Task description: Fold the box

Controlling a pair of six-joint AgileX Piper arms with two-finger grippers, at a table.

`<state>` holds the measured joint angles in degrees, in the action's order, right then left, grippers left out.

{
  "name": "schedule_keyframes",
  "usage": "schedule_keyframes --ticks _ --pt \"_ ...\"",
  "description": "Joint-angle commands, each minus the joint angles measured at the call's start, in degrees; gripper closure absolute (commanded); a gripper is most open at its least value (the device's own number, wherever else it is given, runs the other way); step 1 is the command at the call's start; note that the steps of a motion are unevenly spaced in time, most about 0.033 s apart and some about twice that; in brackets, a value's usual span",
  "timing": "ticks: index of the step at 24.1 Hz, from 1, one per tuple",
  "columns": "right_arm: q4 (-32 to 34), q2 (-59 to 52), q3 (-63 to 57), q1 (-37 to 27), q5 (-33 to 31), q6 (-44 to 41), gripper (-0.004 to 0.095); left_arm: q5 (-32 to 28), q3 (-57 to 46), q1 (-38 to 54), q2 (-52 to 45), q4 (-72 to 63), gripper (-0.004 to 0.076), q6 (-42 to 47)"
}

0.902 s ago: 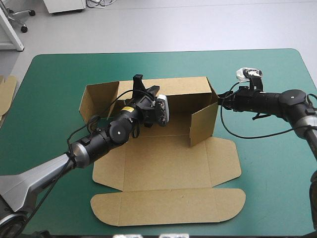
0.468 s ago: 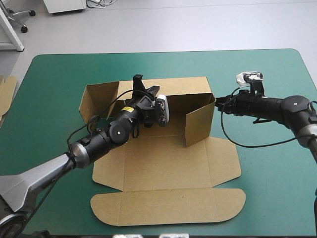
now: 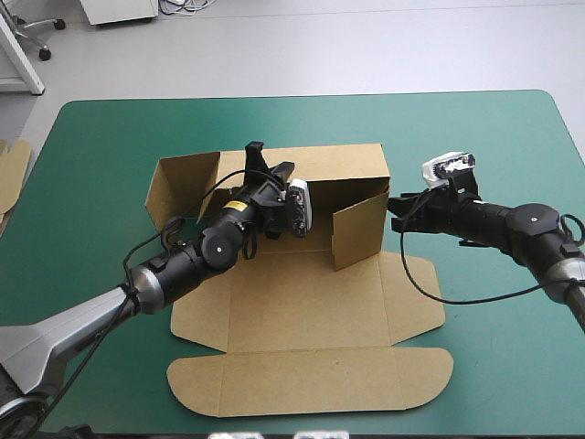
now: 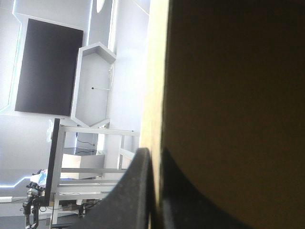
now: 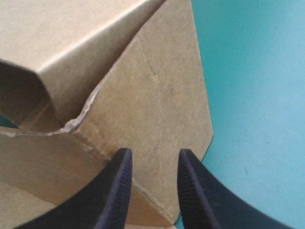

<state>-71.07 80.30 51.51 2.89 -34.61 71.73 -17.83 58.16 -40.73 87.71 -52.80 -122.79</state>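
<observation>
The brown box (image 3: 302,302) lies at mid-table with its back wall (image 3: 343,165) raised and its lid panel flat toward the near edge. My left gripper (image 3: 260,163) is at the top of the back wall; in the left wrist view the left gripper (image 4: 155,153) pinches the board's edge (image 4: 155,71) between its fingers. The right side flap (image 3: 358,229) stands upright, swung inward. My right gripper (image 3: 394,208) presses on its outer face. In the right wrist view the right gripper (image 5: 153,155) has its fingers slightly apart against the flap (image 5: 157,105), nothing between them.
The left side flap (image 3: 181,186) stands angled outward. The flat lid (image 3: 311,380) reaches close to the near edge. An edge of more board (image 3: 11,172) shows at the table's left edge. Bare teal-green cover (image 3: 512,146) lies to the right and along the far side.
My right gripper has moved left toward the box, swinging the right side flap further inward. The left arm and the back wall have stayed put.
</observation>
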Motion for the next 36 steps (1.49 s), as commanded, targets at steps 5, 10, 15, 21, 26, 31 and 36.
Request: schedule_keyframes --ticks 5,10,15,21,26,31,36 --pt "-2.5 -4.9 -0.9 0.4 1.9 4.6 0.0603 -0.3 0.7 -0.3 -2.1 -1.9 0.0738 0.1" --pt "-2.1 -5.0 -0.9 0.4 1.2 5.8 0.0603 -0.3 0.7 -0.3 -1.8 -1.9 0.0738 0.1" --pt "-1.4 -5.6 -0.9 0.4 0.0 7.9 0.0603 0.0 0.7 -0.3 -1.4 -1.9 0.0738 0.1" --pt "-0.9 -5.3 -0.9 0.4 -0.4 14.0 0.0581 -0.2 0.7 -0.3 -1.4 -0.8 0.0738 0.3" --pt "-2.9 -5.2 -0.9 0.4 0.7 17.1 0.0318 -0.2 0.7 -0.3 -1.4 -0.8 0.0738 0.3" --pt "-4.1 -4.4 -0.9 0.4 0.3 16.6 0.0307 -0.2 0.7 -0.4 -1.4 -0.9 0.0738 0.3" --pt "-3.9 -6.3 -0.8 0.4 -0.1 15.2 0.0321 -0.2 0.7 -0.4 -1.4 -1.1 0.0738 0.3"
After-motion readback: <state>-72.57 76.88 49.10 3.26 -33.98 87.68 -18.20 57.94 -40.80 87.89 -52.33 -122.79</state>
